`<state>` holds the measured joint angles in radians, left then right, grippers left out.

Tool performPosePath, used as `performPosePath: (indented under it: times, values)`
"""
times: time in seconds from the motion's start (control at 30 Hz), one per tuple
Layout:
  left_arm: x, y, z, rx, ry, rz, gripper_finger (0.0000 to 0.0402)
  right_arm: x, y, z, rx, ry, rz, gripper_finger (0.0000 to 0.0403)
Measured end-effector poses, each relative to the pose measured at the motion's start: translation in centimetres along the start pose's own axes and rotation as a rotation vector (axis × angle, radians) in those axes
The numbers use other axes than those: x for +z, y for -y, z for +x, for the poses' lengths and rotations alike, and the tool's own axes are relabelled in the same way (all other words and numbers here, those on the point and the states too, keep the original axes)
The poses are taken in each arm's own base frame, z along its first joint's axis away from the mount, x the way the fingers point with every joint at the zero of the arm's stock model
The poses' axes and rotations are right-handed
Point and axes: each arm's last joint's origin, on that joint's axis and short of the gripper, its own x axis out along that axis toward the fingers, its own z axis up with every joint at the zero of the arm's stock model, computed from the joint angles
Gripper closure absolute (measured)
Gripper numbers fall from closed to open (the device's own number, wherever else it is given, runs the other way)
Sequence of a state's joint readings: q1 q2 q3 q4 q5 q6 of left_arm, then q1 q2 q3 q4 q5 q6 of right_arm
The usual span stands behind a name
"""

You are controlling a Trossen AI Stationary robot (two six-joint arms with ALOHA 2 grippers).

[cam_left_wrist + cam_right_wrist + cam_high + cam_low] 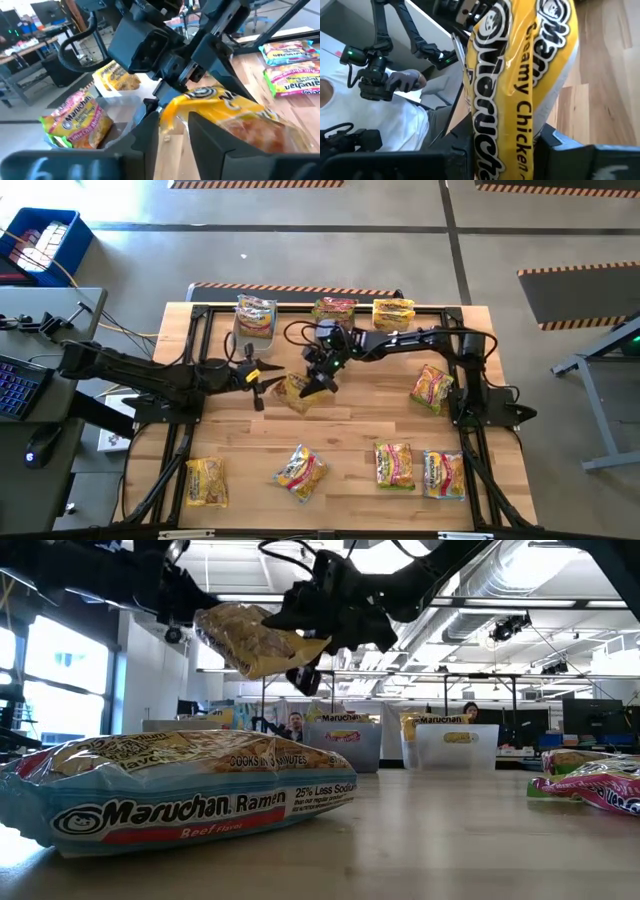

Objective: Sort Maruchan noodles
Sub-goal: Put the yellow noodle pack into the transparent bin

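Hanging betw. right end effector [322, 383] fingers: packet [296, 392]

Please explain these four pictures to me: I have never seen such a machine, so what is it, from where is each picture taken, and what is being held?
It is a robot with two dark arms at a wooden table. One picture looks down from above, one looks level across the tabletop, and two come from cameras on the arms' wrists.

Yellow Maruchan noodle packets lie scattered on the table, for example one with pink print and a blue-green one close to the low camera. Tubs along the far edge already hold some packets.

In the middle, a yellow Creamy Chicken packet hangs in the air. The right gripper is closed on it, while the left gripper stands open at its other side. It looks like a handover between the arms.
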<state>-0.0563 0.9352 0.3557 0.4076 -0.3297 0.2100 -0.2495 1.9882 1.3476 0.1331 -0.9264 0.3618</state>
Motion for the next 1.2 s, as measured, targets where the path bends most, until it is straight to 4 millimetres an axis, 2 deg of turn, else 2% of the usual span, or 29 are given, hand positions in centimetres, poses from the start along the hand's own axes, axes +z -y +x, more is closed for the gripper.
performPosePath:
  times: [0.17,0.33,0.6,0.83,1.0,1.2]
  values:
    - [0.2,-0.1,-0.3,-0.024,0.01,0.033,0.0289,0.7,-1.1,-1.5,-0.026,0.004,0.0,0.0309]
    - [-0.1,0.0,-0.3,-0.035,0.016,0.04,0.0295,1.1,-2.7,-4.2,-0.148,-0.012,-0.05,0.0309]
    - [-2.6,-0.8,-0.7,-0.107,0.135,-0.102,0.0302,1.3,-5.2,-11.0,-0.439,-0.048,-0.046,0.0309]
    - [-3.1,-1.9,-0.7,-0.157,0.177,-0.179,0.0303,0.0,-7.1,-17.3,-0.857,-0.206,-0.137,0.0309]
    - [-3.2,-2.3,-0.7,-0.163,0.179,-0.197,0.0303,-1.5,-6.3,-20.8,-1.015,-0.418,-0.161,0.0309]
    - [-3.3,-2.4,-0.7,-0.183,0.175,-0.218,0.0303,-2.4,-3.1,-24.3,-1.057,-0.498,-0.119,0.0309]
